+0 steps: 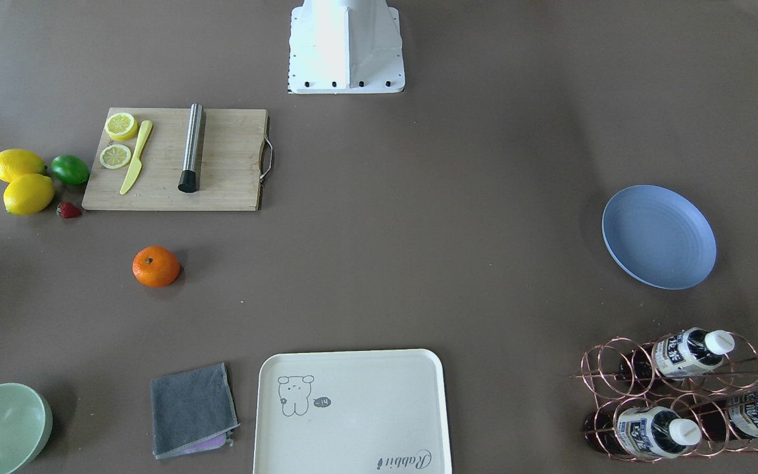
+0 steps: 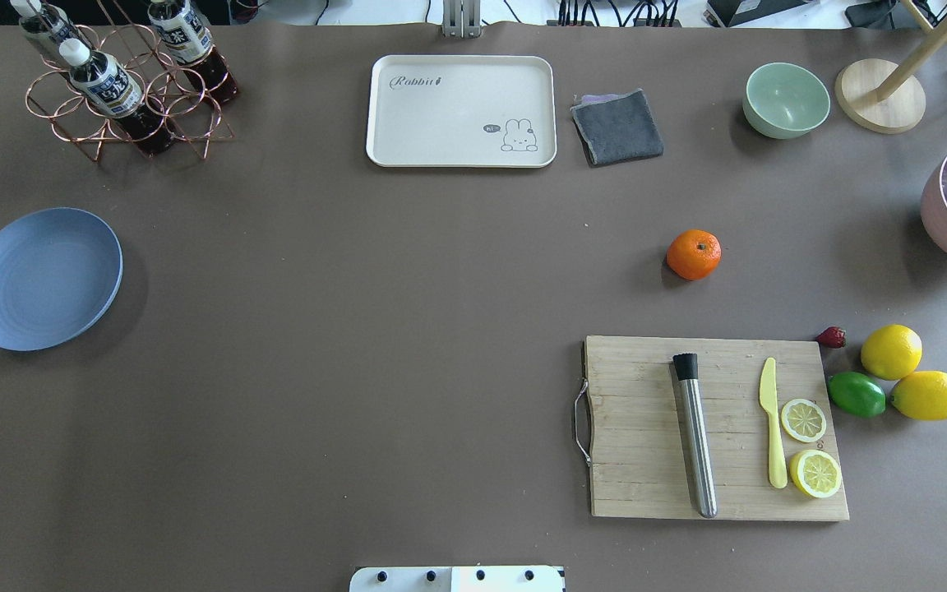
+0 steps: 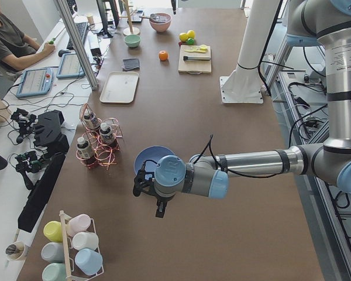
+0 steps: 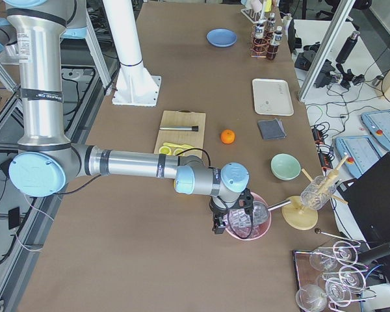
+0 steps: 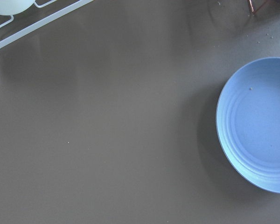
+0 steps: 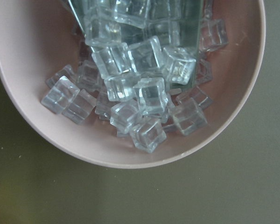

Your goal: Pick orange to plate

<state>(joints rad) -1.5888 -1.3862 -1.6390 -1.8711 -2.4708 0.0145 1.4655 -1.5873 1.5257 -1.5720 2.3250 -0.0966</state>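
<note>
The orange [image 2: 694,254] sits alone on the brown table, just beyond the cutting board, also visible in the front view [image 1: 156,266]. The empty pale-blue plate [image 2: 43,278] lies far across the table on my left side [image 1: 658,237]. In the exterior left view my left gripper [image 3: 143,186] hangs at the plate's near edge; its wrist view shows the plate [image 5: 259,126] but no fingers. My right gripper [image 4: 221,220] hovers over a pink bowl, far from the orange [image 4: 227,136]. Both grippers are open.
A wooden cutting board [image 2: 646,386] carries a steel tube, a yellow knife and lemon slices; lemons [image 2: 891,351], a lime [image 2: 856,394] and a strawberry lie beside it. Cream tray [image 2: 461,156], grey cloth, mint bowl [image 2: 786,99], bottle rack [image 2: 124,99], pink ice bowl [image 6: 28,116].
</note>
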